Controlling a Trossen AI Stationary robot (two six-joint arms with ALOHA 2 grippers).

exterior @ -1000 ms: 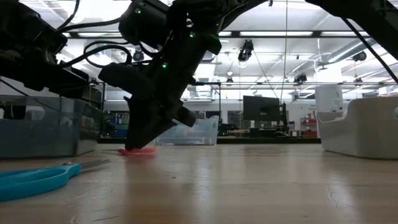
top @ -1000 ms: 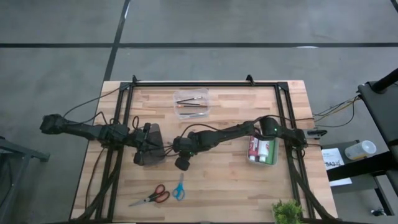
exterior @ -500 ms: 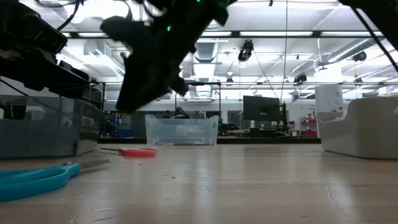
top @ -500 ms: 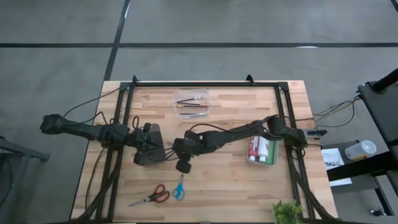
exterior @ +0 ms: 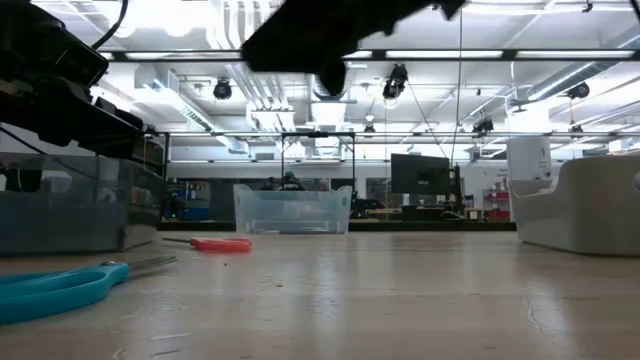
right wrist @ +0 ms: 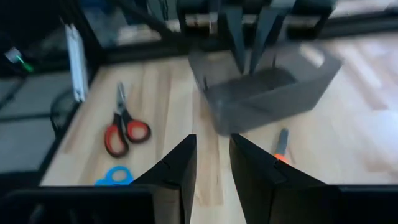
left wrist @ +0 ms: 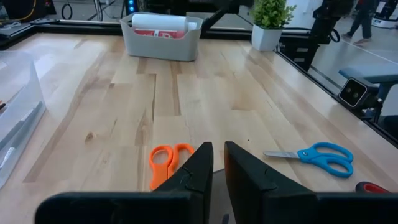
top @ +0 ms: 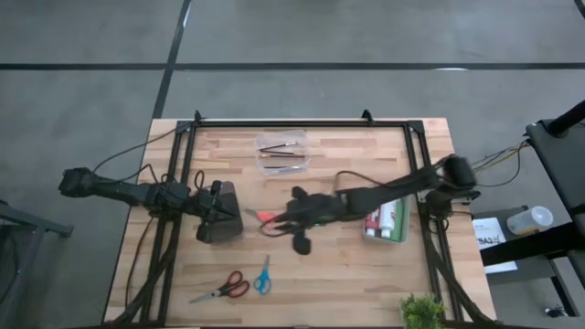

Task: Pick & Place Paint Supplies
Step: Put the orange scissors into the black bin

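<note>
The paint bottles (top: 385, 219) lie in a grey bin (top: 402, 236) at the table's right. The thin brushes (top: 281, 149) lie in a clear tub (top: 281, 163) at the far middle. My right gripper (top: 277, 222) hangs open over mid-table, above the orange scissors (top: 266, 217), and holds nothing; its fingers (right wrist: 180, 171) show a bare gap. My left gripper (top: 245, 216) rests at the left, fingers (left wrist: 199, 168) almost together with nothing between them. It points at the orange scissors (left wrist: 168, 163).
Red scissors (top: 224, 289) and blue scissors (top: 263, 274) lie near the front edge. A small potted plant (top: 422, 311) stands at the front right corner. A black frame (top: 302, 122) rims the table. Bare wood lies between the tub and the bin.
My right gripper has risen from the table and drawn back toward the right edge, tipping from steeply down toward level. The orange scissors that lay at its fingertips stay flat on the table.
</note>
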